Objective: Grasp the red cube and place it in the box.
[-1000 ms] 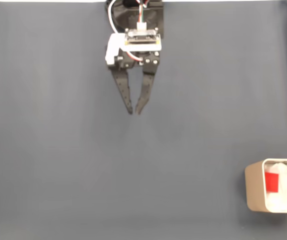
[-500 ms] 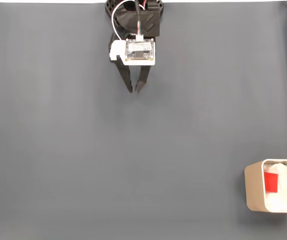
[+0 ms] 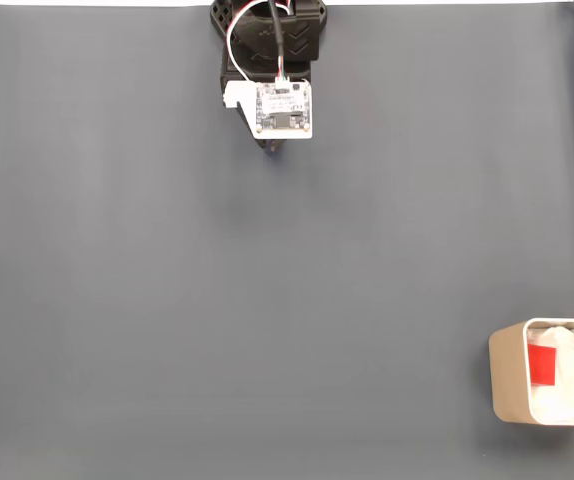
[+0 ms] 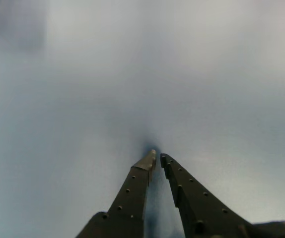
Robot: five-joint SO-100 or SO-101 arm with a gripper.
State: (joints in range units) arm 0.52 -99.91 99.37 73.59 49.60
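Hanging over bare grey tabletop (image 3: 267,300) at the far edge in the fixed view, the end effector (image 4: 157,157) has its black fingers nearly touching at the tips, gripping nothing. Well apart, at the near right edge, the red cube (image 3: 542,363) lies inside the box (image 3: 507,385) beside crumpled white padding (image 3: 567,385)

My gripper (image 4: 157,157) has matte black fingers dotted with small holes, under a white board (image 3: 284,108) with red and white wires. The table cover (image 3: 267,300) is plain dark blue-grey. The box (image 3: 507,385) is beige with white padding, holding the bright red cube (image 3: 542,363).
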